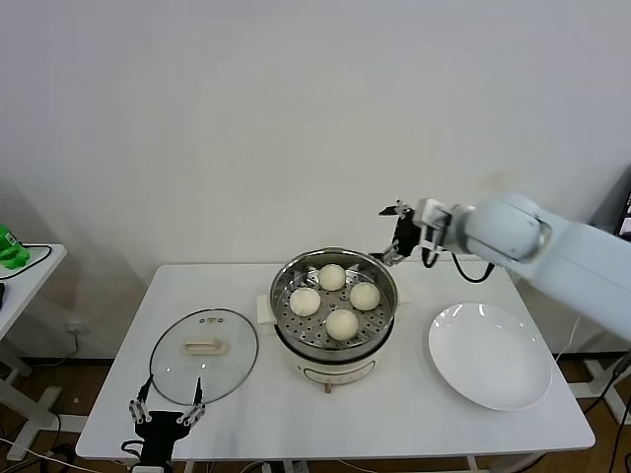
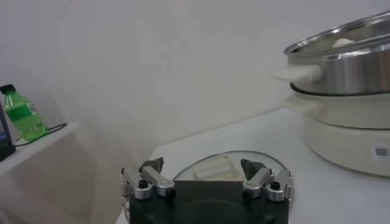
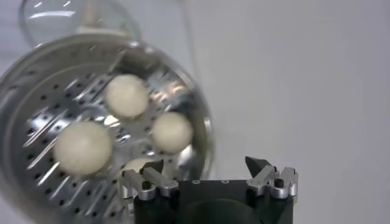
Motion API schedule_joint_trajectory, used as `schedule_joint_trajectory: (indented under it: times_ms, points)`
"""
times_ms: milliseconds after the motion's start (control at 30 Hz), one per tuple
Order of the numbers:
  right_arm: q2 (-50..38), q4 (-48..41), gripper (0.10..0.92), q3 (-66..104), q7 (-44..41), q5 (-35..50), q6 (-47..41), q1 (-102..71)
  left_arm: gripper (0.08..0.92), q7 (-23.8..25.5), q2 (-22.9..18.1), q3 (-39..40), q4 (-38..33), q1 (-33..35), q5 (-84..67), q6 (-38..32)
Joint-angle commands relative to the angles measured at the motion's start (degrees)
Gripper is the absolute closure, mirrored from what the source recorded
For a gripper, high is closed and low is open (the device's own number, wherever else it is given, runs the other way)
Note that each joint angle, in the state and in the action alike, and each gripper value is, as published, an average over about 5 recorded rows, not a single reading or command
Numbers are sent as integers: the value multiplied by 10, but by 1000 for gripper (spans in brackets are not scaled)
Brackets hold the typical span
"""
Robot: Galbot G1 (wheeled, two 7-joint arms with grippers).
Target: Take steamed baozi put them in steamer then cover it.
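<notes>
Several cream-white steamed baozi [image 1: 342,323] [image 3: 83,148] lie on the perforated tray inside the uncovered steel steamer [image 1: 381,317] [image 3: 202,125] [image 2: 341,67] at the table's centre. The cover [image 1: 204,355] [image 2: 210,164], clear glass with a cream bar handle, lies flat on the table to the steamer's left. My left gripper [image 1: 168,409] [image 2: 203,164] is open and empty, low at the front edge just in front of the cover. My right gripper [image 1: 392,236] [image 3: 204,164] hangs open and empty in the air above the steamer's far right rim.
An empty white plate [image 1: 490,355] sits on the table right of the steamer. A green bottle [image 1: 10,246] [image 2: 24,115] stands on a low side table [image 1: 35,271] at far left. A white wall runs behind the table.
</notes>
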Motion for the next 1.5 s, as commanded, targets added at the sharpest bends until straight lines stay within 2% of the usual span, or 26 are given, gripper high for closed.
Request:
schedule_joint_trajectory:
  times_ms: [33,200,300,533,733,1000,1500]
  points:
    - [-6,84,203,612,149,-83,189,-641,177,3,7,-4,31,-37,-16,-30]
    - [159,60,203,793,103,-131,295,-797,177,3,14,-12,60,-54,22,-50]
    - [236,38,202,867,69,-126,349,-850,177,-3,30,-17,84,-66,59,-59]
    - [340,14,203,995,-11,-73,414,-954,177,-15,86,-14,157,-109,181,-54]
    - [384,16,203,1052,-50,-40,427,-1009,177,-12,125,1,236,-156,302,-52]
    - [418,3,203,1058,-51,-52,439,-1019,177,-16,131,13,287,-184,458,-58]
    - [442,13,203,1025,-45,-54,441,-1017,177,-18,136,47,339,-249,515,-66]
